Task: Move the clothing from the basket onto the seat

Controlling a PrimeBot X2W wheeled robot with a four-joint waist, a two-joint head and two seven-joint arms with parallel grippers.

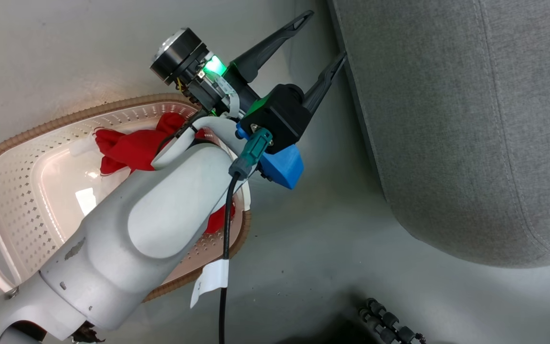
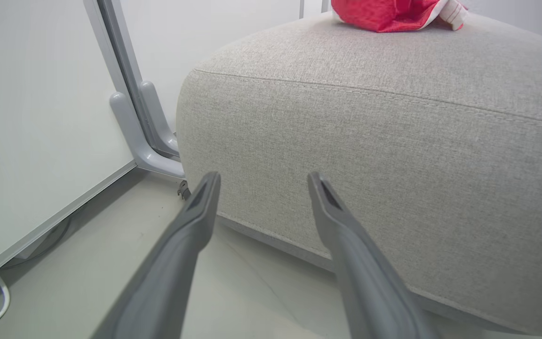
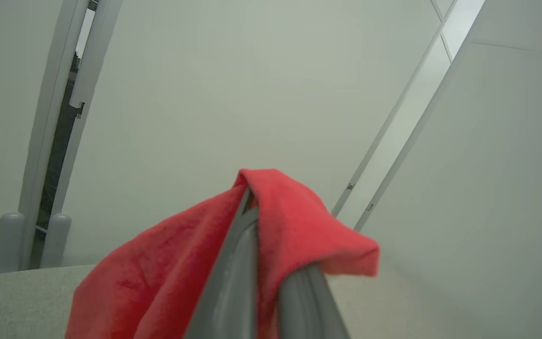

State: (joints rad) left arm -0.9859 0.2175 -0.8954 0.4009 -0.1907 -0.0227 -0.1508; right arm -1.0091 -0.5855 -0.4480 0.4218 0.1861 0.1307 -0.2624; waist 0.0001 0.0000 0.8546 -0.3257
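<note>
Gripping a soft red garment (image 3: 158,263), the right pincer (image 3: 251,200) should be lowering to the grey woven seat (image 3: 17,301) at 7 o'clock before releasing.

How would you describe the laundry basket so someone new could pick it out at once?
Find the large grey woven-fabric couch cushion. On the pale floor to its left in the head view sits the small cream-white perforated plastic basket. Its brown braided-look rim and the crumpled red garment inside set it apart.
</note>
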